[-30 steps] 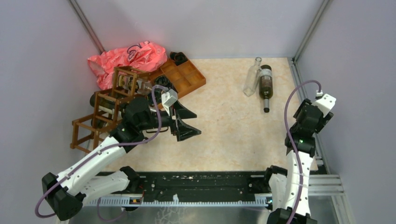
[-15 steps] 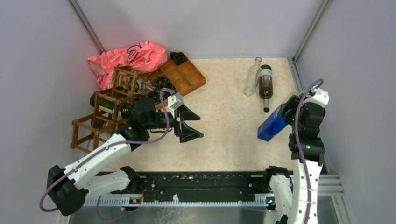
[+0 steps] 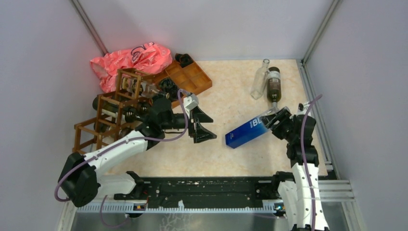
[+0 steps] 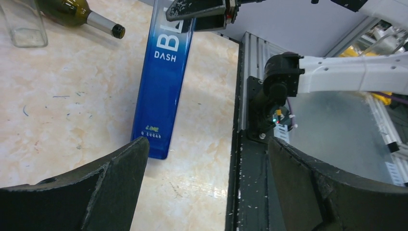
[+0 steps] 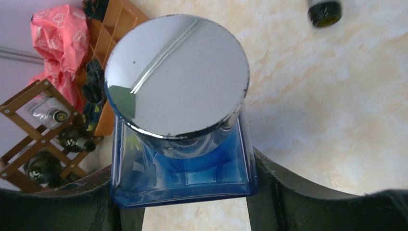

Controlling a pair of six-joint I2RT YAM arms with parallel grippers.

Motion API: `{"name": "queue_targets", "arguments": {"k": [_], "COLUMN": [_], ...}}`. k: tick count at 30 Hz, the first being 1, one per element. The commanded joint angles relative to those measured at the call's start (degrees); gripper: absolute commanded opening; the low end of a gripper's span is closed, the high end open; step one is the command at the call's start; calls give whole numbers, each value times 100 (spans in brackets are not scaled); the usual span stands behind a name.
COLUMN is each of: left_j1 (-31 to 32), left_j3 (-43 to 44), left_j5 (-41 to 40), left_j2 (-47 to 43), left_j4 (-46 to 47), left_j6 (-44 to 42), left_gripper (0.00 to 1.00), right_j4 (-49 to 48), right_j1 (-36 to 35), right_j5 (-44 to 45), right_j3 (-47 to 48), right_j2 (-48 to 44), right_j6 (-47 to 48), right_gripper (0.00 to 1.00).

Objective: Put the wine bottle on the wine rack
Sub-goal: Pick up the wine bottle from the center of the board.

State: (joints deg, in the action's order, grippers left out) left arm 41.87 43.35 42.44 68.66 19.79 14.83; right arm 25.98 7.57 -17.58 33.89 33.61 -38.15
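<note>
Right gripper (image 3: 272,119) held the blue bottle (image 3: 246,131) by its capped end, mid-transfer; left gripper (image 3: 209,127) stood wide, so a handover toward the wine rack (image 3: 108,113) seemed next

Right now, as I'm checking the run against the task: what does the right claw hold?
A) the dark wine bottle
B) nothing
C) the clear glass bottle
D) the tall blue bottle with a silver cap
D: the right claw is closed on the blue bottle just below its silver cap, while the dark wine bottle and the clear bottle lie apart from it.
</note>
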Motion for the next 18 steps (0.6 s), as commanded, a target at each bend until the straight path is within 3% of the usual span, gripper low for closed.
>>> {"name": "queue_targets", "arguments": {"k": [1,8,15,18], "left_j1": [54,50,102,315], "left_j3": [-63,56,318,401], "left_j5": [-61,617,288,-277], "left_j2": [264,859,1419,1578], "left_j4": [351,126,-11,-52], "left_j6": [-681,-2375,-3117,-3394], "left_gripper": [99,99,99,99], "right_j4": [-2060,-3513,-4911,-5661], "right_j1": [-97,-147,-157,-164], "right_j5": [-872,-1311,-1672,-1702], "right_j3": [-250,-1112,-1986,-2395], "right_j2": [-255,-316,-384,-423], "right_j6": [-1230,-2280,-2998,-3388], "right_gripper": [0,0,0,0]}}
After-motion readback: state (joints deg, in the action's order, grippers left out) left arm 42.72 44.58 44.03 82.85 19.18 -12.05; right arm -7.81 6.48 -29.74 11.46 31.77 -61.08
